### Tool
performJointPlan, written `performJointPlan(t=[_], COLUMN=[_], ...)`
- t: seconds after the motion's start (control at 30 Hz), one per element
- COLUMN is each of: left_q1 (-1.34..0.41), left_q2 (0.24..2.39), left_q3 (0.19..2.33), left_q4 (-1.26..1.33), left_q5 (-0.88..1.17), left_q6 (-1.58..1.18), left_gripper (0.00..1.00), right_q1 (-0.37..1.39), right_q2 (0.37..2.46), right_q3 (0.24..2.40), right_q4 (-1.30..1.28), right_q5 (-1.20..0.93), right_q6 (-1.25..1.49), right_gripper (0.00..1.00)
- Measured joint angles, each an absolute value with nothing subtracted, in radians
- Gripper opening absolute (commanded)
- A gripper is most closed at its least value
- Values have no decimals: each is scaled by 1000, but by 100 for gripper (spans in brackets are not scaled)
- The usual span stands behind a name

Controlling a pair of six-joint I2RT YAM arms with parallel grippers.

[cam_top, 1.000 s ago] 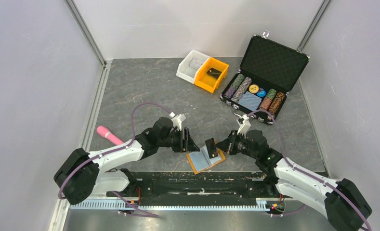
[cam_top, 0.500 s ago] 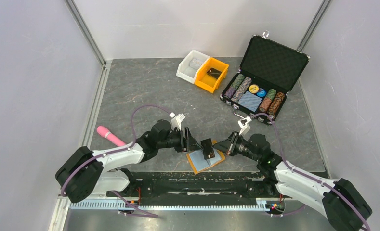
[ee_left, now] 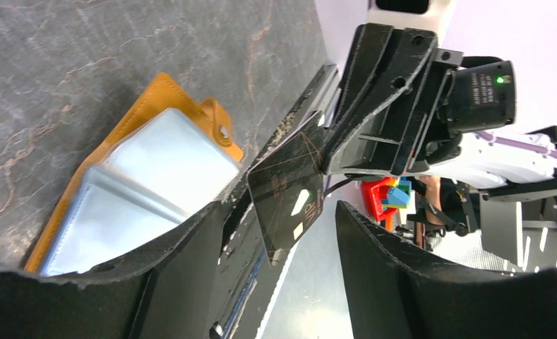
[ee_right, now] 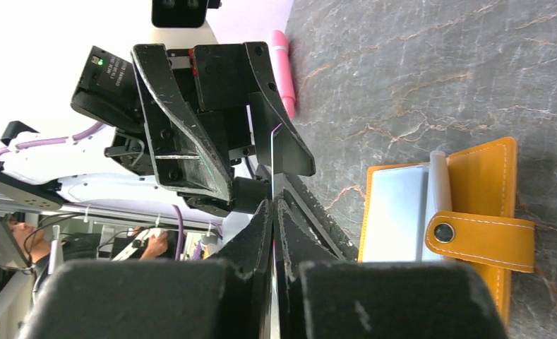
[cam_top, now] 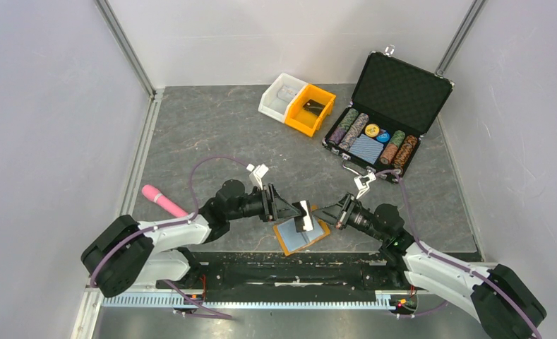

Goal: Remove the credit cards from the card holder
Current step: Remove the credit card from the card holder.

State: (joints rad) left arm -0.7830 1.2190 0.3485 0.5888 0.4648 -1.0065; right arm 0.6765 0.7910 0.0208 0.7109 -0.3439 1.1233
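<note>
The card holder (cam_top: 300, 236) lies open on the table near the front edge, orange-tan outside with light blue panels; it also shows in the left wrist view (ee_left: 155, 159) and the right wrist view (ee_right: 438, 212). My right gripper (cam_top: 316, 212) is shut on a dark credit card (cam_top: 305, 216) and holds it upright just above the holder. In the right wrist view the card (ee_right: 273, 159) shows edge-on between the shut jaws (ee_right: 274, 205). My left gripper (cam_top: 289, 210) is open, its fingers on either side of the card (ee_left: 287, 187) without touching it (ee_left: 282, 212).
A white bin (cam_top: 281, 97) and an orange bin (cam_top: 305, 116) holding a dark card (cam_top: 313, 106) stand at the back. An open black chip case (cam_top: 385, 113) is at the back right. A pink object (cam_top: 161, 200) lies behind the left arm.
Both grippers have closed in on each other above the holder. The right gripper carried the card up, and it now stands between the left gripper's open fingers.
</note>
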Motion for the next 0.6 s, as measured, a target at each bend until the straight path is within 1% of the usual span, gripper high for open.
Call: performJointPlan(t=[0.03,0.13,0.27,0.33,0.37,0.5,0.6], left_q1=[-784,-788,-793,-794,-794,-794,-794], left_q2=[1222,1243,1281,1297,1301,1300,1279], left_q3=[344,335,330,323,321,316,316], left_q4=[614,680,756,789,797,826,769], left_q5=[469,480,501,510,514,534,534], left_q6=[-1018,-1047,-1085,-1104,-1110,-1120,-1113], left_gripper=[61,47,27,15,11,3,2], right_q1=[677,677,677,677,677,669,659], right_q2=[791,791,791,791,791,792,762], right_q3=[17,11,11,11,11,14,65], right_q4=[721,744,761,766,767,715,551], right_q5=[-344,-345,-349,-356,-362,-382,-388], right_q6=[1130,1144,1153,1152,1151,1076,927], right_gripper=[0,0,0,6,9,21,28])
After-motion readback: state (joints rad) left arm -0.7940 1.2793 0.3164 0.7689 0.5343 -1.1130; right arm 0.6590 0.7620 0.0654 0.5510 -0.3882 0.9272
